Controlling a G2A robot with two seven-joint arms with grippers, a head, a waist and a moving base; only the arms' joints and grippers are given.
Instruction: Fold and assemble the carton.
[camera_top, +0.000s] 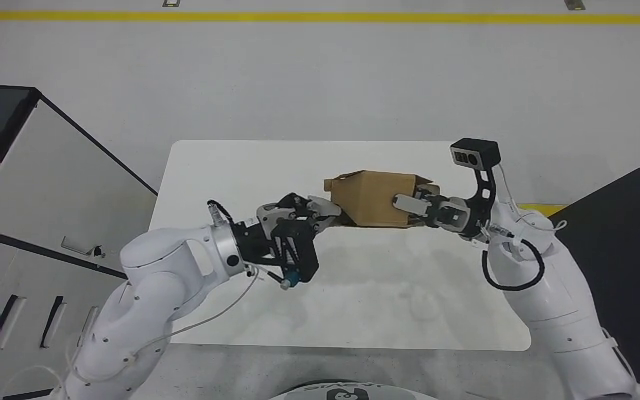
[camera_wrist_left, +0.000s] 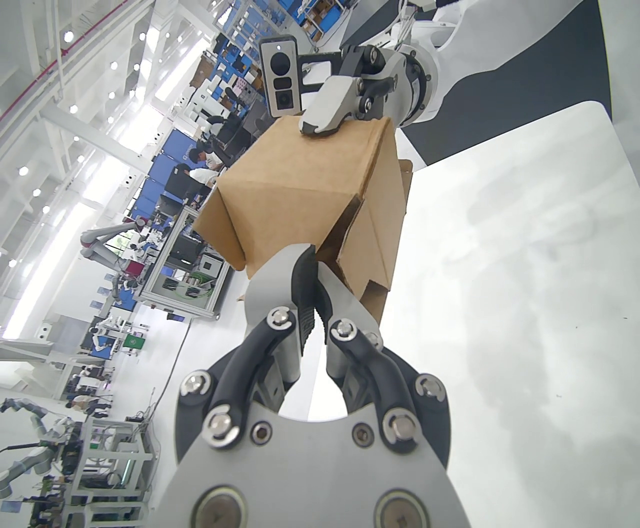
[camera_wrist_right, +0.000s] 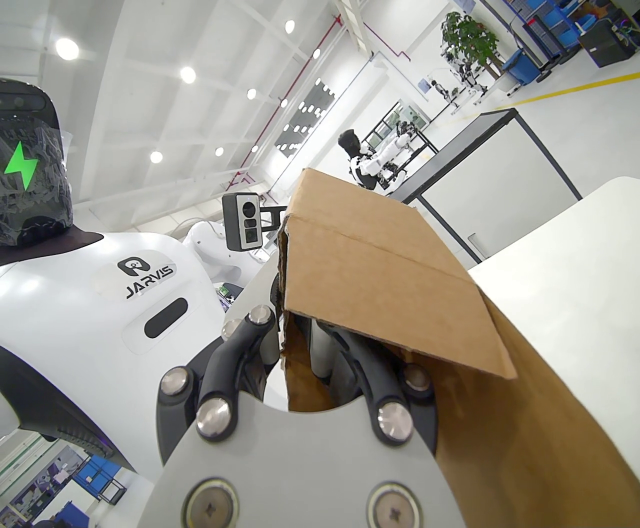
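**Over the far half of the tabletop: a carton held at both ends**

Over the far-middle part of the white tabletop (camera_top: 400, 300), the brown carton (camera_top: 375, 198) lies lengthwise between the two arms. Its underside hangs clear of the surface. In the left wrist view the end flaps are only partly folded. A dark slit gapes between them, and nothing inside the carton can be made out.

The right end effector (camera_top: 405, 203) pinches the carton wall at the end nearer that arm. One finger (camera_wrist_left: 320, 122) lies flat on the upper face. In the right wrist view a loose flap covers the other finger and both tips.

The left end effector (camera_wrist_left: 310, 260) meets the opposite end with its fingers pressed together and their tips against the folded flaps. Whether any cardboard is caught between the pads is hard to tell. The top view shows the fingertips at the carton's end.

Beyond the tabletop, a dark-framed stand (camera_top: 40, 130) is cut off at the picture's edge. A yellow line (camera_top: 320, 16) crosses the floor.
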